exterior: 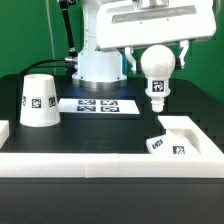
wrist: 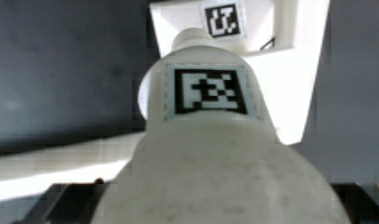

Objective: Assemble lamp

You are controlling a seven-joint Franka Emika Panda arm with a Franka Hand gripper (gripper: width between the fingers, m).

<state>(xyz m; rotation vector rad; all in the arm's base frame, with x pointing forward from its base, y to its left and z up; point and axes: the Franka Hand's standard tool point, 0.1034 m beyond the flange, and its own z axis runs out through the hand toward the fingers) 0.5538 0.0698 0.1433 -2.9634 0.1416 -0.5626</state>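
My gripper (exterior: 156, 60) is shut on the round white bulb (exterior: 156, 66) and holds it in the air, stem down, its tagged stem end above the table. In the wrist view the bulb (wrist: 212, 130) fills the middle, with a tag on its stem. The flat square base (exterior: 168, 146) lies in the corner of the white frame at the exterior view's right, below and slightly right of the bulb; it also shows in the wrist view (wrist: 230, 25) past the stem tip. The conical shade (exterior: 40, 100) stands on the table at the exterior view's left.
The marker board (exterior: 98, 105) lies flat on the black table behind the bulb. A raised white frame (exterior: 100, 160) runs along the front and turns back at the right. The arm's base (exterior: 97, 62) stands at the back.
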